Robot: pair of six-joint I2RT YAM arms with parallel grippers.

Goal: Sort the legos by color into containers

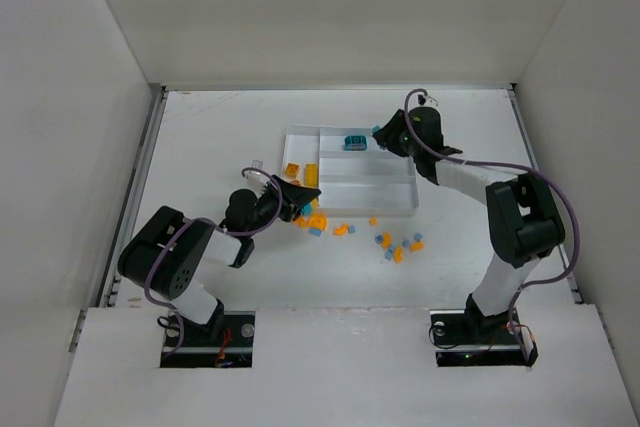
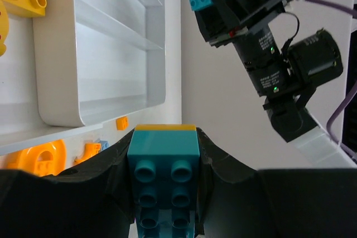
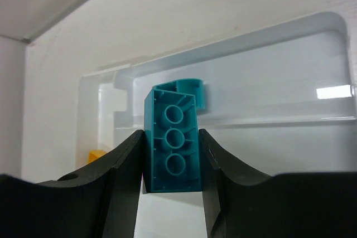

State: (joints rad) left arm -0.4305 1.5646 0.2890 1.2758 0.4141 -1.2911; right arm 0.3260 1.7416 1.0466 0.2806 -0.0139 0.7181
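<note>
With the right pincer (image 3: 172,137) closed on a teal plastic brick (image 3: 173,157) over the white compartmented plastic tray (image 1: 400,209), upper centre, and the left pincer (image 2: 163,137) clamping a teal studded brick (image 2: 163,163) left of centre, centre above the stored teal bricks (image 1: 355,141) before releasing.

The right gripper (image 3: 170,137) clamps a teal brick (image 3: 174,163) between its black fingers (image 3: 125,176), the brick's hollow underside with three round tubes facing the camera, before a white tray (image 3: 268,98) where a small orange piece (image 3: 96,155) shows at its left end.
</note>
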